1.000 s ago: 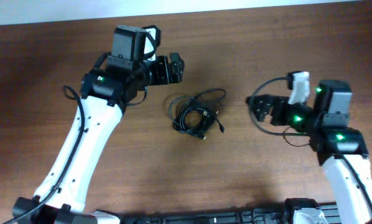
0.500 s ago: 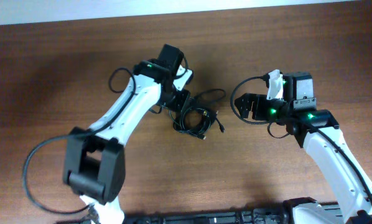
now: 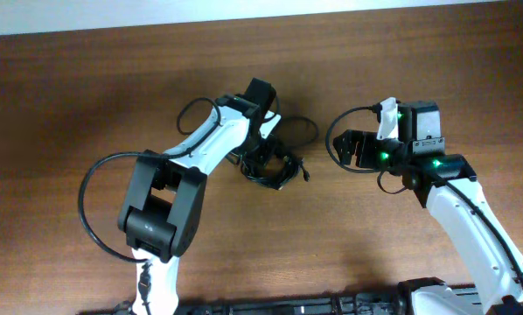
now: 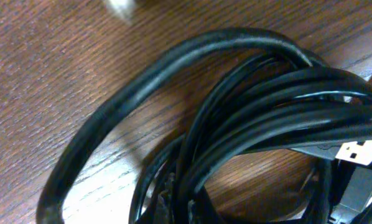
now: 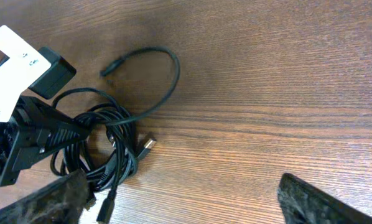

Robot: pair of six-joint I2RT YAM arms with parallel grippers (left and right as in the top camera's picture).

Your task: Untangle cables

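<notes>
Cables are lying as one glossy black knot at centre of the overhead frame. The left gripper, up-left of them a second ago, is now reaching onto the knot, and the right gripper is hovering just right of it.

In the left wrist view, smooth rounded cords are looping over the grained brown table, with a flat metal plug at the right edge. The left jaws are closed on the cords.

In the right wrist view, the right jaws are gaping wide, empty, with the bundle lower left.

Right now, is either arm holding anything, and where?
The right gripper is open and empty. The left gripper is gripping the cables, at the centre of the overhead frame.
</notes>
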